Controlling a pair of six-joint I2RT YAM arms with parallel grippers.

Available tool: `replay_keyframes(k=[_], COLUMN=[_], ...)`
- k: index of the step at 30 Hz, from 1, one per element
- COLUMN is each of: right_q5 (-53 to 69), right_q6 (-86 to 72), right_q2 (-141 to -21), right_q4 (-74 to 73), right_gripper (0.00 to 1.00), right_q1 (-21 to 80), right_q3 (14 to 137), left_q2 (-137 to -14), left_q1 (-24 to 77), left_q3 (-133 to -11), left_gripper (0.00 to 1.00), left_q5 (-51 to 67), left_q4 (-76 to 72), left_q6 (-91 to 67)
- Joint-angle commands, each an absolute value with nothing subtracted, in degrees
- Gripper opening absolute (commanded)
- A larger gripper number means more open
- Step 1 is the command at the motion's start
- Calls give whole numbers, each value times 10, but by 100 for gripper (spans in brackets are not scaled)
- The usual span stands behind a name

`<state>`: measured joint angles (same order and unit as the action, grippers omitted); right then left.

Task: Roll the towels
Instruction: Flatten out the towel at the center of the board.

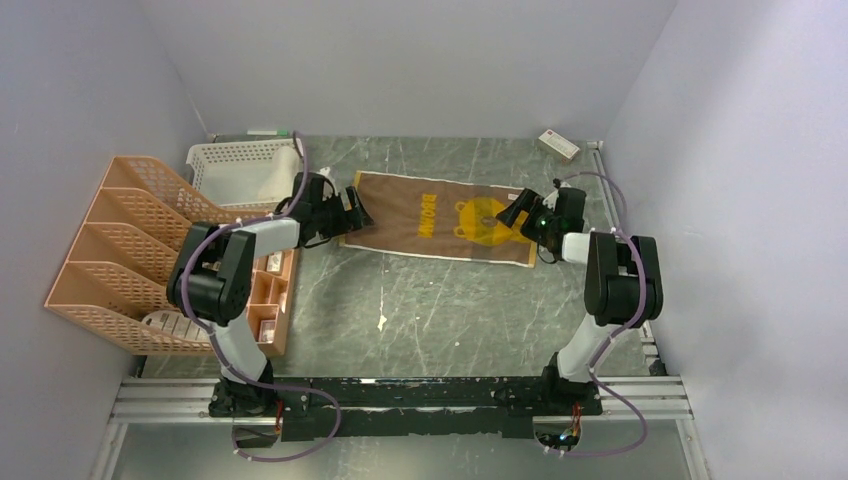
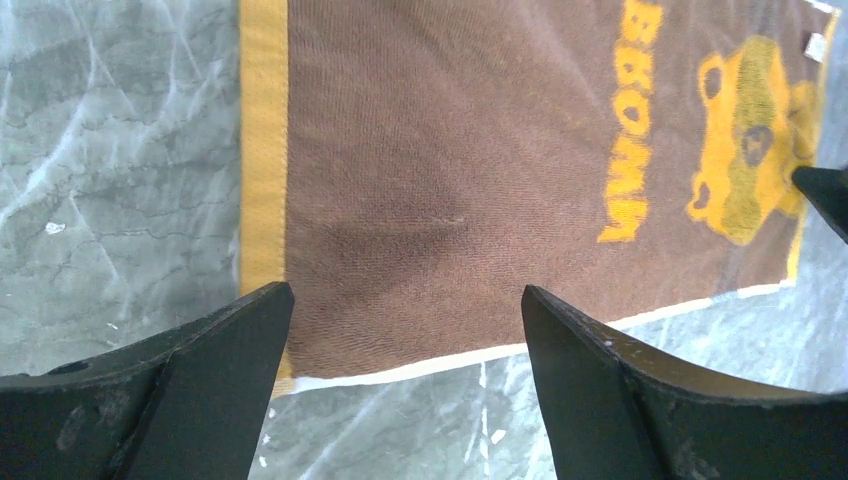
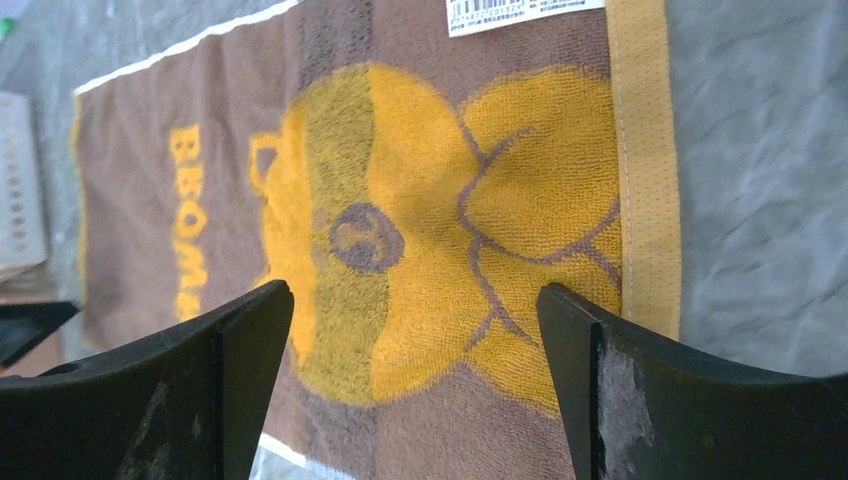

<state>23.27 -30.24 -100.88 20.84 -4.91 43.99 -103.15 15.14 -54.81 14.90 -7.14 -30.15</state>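
Observation:
A brown towel [image 1: 430, 215] with mustard-yellow borders, yellow lettering and a yellow bear lies flat and unrolled at the back of the table. My left gripper [image 1: 355, 210] is open and empty over its left end. In the left wrist view the jaws [image 2: 405, 295] straddle the towel's [image 2: 450, 150] near corner. My right gripper [image 1: 515, 210] is open and empty over the bear end. In the right wrist view it [image 3: 415, 290] hangs above the bear on the towel [image 3: 420, 200]. The off-white towel cannot be made out for sure.
A white perforated basket [image 1: 240, 165] stands at the back left with something pale inside. A peach file organizer [image 1: 130, 250] and a small peach compartment tray [image 1: 270, 300] line the left side. A small white-and-red box [image 1: 558, 145] sits at the back right.

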Motion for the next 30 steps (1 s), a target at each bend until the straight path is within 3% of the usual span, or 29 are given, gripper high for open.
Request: replay_keyframes(k=[1,5,9,13,19,30], right_q5=[152,143,228,328,331,351], right_q6=[-232,-172,-134,-130,-138,-122], right_q2=[-1049,-1049,-1009,-981,-1012,-1078], right_q4=[107,77,60,44,22,-5], right_gripper=[95,95,97,99,100,100], right_q1=[-62,-63,-63,-64,-81,-103], right_q3=[479,536,569,633,707,770], left_q2=[-982,-974,-1029,-1111,-1230,-1385], left_q1=[159,159,150,130,118,102], left_q3=[-565,-606,-665,-749,-877,-1062], left_gripper=[97,99,98,92,73,69], left_q5=[179,153,129,134,138,140], left_q4=[-69,-39,-26,-18,0,67], left_q6=[-322,-302,-266,-232,-185,-180])
